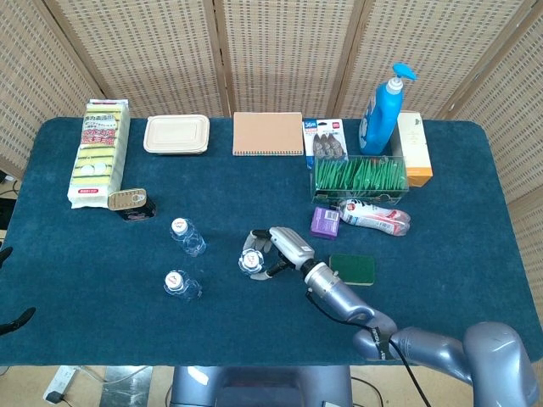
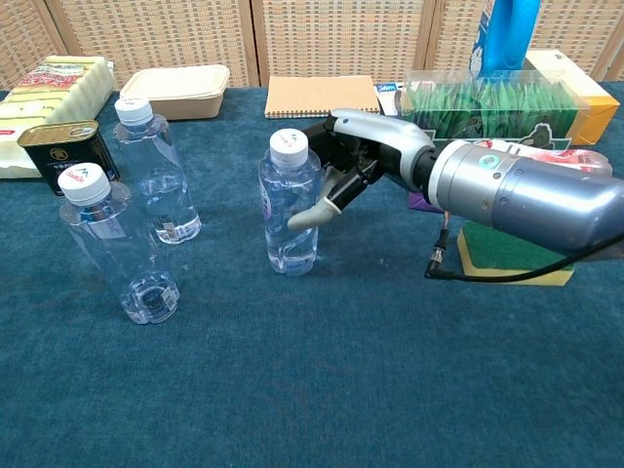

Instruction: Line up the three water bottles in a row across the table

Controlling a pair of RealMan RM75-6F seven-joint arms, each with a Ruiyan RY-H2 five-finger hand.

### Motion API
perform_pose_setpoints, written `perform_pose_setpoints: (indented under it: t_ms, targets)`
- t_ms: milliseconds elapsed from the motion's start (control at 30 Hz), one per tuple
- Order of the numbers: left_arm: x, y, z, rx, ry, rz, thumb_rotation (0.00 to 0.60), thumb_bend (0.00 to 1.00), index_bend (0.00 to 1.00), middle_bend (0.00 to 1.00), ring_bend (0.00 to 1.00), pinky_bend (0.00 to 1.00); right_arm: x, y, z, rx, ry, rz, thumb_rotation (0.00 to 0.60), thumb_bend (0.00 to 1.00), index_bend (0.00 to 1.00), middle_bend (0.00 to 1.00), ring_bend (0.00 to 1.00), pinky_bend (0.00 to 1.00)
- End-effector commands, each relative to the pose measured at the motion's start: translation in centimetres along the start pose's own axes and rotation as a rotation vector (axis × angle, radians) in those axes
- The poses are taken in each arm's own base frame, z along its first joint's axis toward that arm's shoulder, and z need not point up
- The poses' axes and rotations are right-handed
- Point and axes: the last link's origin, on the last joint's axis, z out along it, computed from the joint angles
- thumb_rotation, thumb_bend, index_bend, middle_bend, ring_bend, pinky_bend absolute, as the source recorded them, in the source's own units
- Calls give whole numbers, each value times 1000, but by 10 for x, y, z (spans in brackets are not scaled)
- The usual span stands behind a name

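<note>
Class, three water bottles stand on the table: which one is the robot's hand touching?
The rightmost bottle, nearest the notebook side: the right hand wraps its fingers around it. The other two bottles stand untouched further left.

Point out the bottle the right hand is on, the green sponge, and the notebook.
Bottle (image 2: pixel 289 210): chest view, clear body below the cap.
Green sponge (image 1: pixel 352 269): head view, middle of top face.
Notebook (image 1: pixel 268 134): head view, centre of brown cover.

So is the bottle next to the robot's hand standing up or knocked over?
Upright. The rightmost water bottle stands on its base, white cap on top, with the right hand wrapped around it.
</note>
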Motion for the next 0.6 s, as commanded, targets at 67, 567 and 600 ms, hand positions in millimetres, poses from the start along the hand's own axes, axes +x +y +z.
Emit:
perform_pose_setpoints:
  t_ms: [67, 567, 600]
  targets:
    - [0, 1, 0, -5, -4, 0, 600, 173, 0, 0, 0, 69, 0, 7, -4, -10, 25, 11, 600, 190, 582, 629, 609, 715]
    - [0, 5, -6, -39, -8, -9, 600, 171, 0, 0, 0, 69, 52, 10, -49, 4, 138, -41, 600, 230, 587, 633, 611, 723]
    - [0, 6, -6, -41, -9, -9, 600, 172, 0, 0, 0, 69, 55, 12, -52, -4, 141, -42, 600, 230, 587, 633, 611, 723]
